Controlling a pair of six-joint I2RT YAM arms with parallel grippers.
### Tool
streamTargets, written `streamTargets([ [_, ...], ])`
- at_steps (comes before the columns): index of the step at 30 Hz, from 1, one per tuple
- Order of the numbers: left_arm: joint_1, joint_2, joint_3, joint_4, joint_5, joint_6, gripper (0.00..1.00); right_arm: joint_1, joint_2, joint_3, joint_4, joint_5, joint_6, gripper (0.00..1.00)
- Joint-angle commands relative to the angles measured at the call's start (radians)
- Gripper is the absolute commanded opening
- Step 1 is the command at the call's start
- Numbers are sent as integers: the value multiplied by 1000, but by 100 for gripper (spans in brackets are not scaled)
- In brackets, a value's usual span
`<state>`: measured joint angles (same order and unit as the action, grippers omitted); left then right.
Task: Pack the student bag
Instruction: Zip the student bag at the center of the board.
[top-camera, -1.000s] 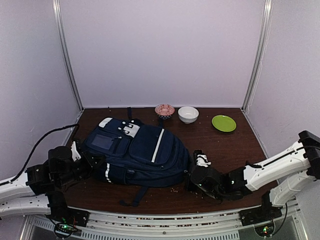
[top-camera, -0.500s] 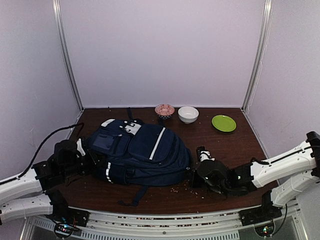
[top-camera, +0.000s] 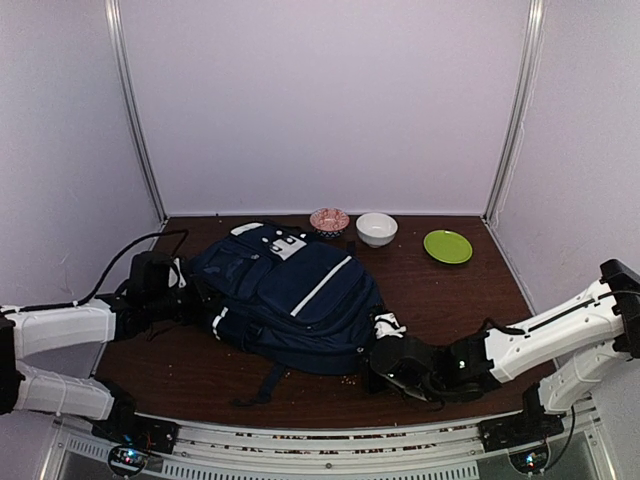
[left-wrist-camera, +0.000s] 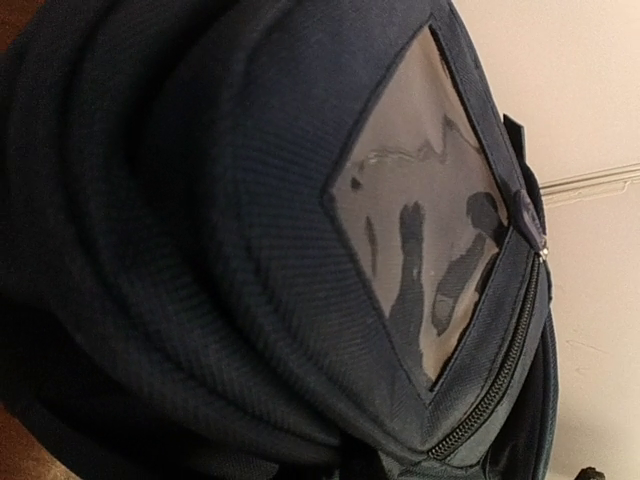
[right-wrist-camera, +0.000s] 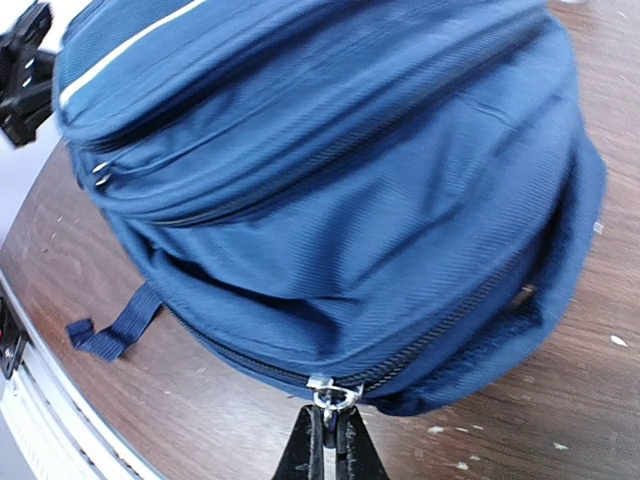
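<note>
Right pincer (right-wrist-camera: 330, 425) clamps the zipper pull (right-wrist-camera: 331, 393) of the student bag (right-wrist-camera: 330, 180); left pincer (top-camera: 188, 298) closed.

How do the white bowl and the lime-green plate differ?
The plain white bowl is deep with raised walls; the lime-green plate is shallow and nearly flat. The bowl stands next to a pink patterned bowl; the plate lies alone, further right. Both sit upright on the brown table.

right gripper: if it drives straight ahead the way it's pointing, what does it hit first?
The student bag. The right gripper, jaws shut on what looks like the zipper pull, points into the bag's lower side; going straight on, it would likely press into that navy fabric at once.
</note>
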<state>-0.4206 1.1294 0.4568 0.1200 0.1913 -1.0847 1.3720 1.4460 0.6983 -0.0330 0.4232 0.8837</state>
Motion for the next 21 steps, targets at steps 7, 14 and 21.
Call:
streamTargets([
  [7,104,-156,10,-123,-45,101,53,24,100,151,100,-83,-153,0],
  [14,-109,-597,-14,-513,-210,-4,98,13,104,160,130,-116,-183,0],
  [21,-503,-755,-87,-598,-393,-264,98,10,138,209,161,-178,-219,0],
])
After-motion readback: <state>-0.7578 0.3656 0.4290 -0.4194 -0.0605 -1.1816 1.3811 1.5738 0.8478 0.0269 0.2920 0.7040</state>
